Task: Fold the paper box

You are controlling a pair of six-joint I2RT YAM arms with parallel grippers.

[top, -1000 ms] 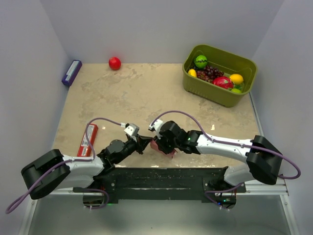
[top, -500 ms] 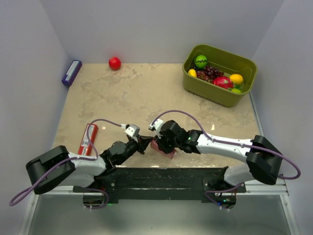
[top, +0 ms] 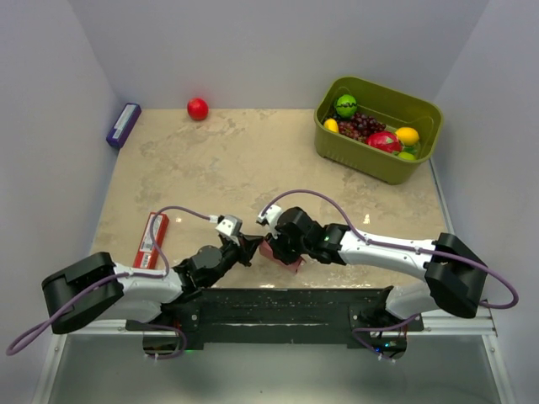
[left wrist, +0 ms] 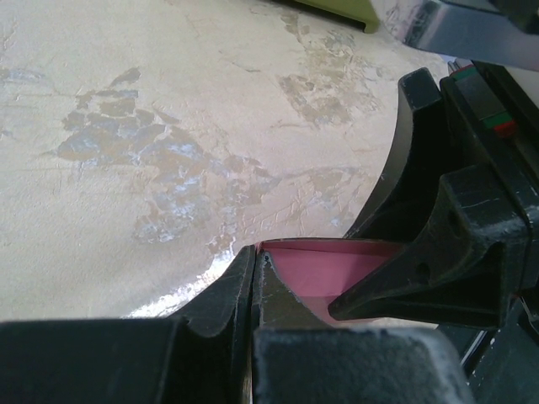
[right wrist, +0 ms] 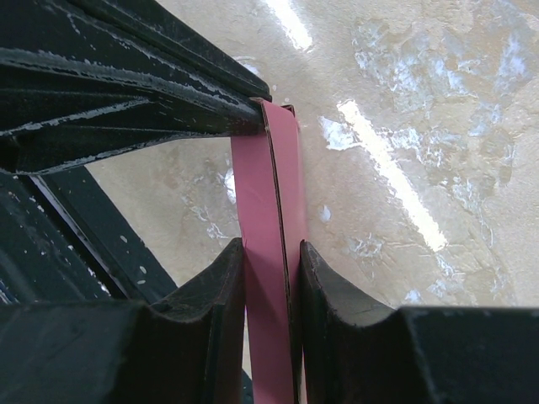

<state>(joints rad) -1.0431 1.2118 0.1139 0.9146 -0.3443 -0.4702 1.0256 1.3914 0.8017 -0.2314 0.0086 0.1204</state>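
**Fold in progress: pink thin-cardboard box blank [top: 286, 258] held by both grippers at the near middle of the beige stone-pattern table [top: 219, 160].**
Left gripper [top: 246, 250] is pressed together on the blank's end. Right gripper [top: 271, 246] pinches its doubled panel. Next move, as judged: turn one wrist against the other to set the crease without slip or tear. Count: one blank, two grippers, one red flat packet with white label [top: 152, 240], one red ball [top: 197, 108], one purple block [top: 123, 125], one green plastic basket [top: 370, 164] of fruit.

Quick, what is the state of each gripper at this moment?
left gripper: closed, pinching an edge of the paper box.
right gripper: closed on the same paper box, which stands between its fingers.
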